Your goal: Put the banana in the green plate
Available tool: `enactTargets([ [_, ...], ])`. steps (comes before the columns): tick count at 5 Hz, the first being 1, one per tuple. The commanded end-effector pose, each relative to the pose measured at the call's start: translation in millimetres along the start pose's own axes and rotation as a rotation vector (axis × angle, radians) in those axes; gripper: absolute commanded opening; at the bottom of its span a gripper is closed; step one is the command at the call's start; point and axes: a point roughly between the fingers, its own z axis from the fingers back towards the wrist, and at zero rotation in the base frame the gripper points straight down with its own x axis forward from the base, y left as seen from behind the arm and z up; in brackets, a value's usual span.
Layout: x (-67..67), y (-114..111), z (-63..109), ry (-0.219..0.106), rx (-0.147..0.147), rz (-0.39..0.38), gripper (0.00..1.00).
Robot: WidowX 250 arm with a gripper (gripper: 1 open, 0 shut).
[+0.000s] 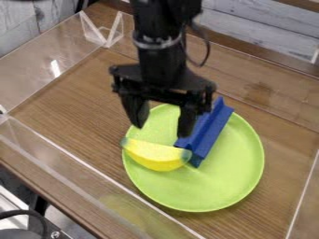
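- In the camera view, our only one now, the small smooth yellow toy banana (156,155) lies on the large round lime-green plastic plate (222,191), towards its left side, with one end by the rim.
- The long blue ridged block (206,133) shares the plate, just beside the banana's other end; we can't tell whether they touch.
- Our black robot gripper (162,110) is above them, its fingers spread wide with nothing between them, apart from the banana.
- We judge the placing done: the banana is released, and what is in hand is the retreat.
- Next we would lift straight up, keeping the fingers wide so neither tip drags the banana or knocks the block.
- Once well above the plate, we could swing away; no regrasp seems needed.
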Motion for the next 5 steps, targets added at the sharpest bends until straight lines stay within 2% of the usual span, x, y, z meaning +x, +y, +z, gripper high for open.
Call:
enactTargets([
  [1, 5.4, -0.9, 22.3, -0.056, -0.029, -0.011, 1.0],
  [5, -3.9, -4.5, 20.8, -0.069, -0.052, -0.036, 1.0],
])
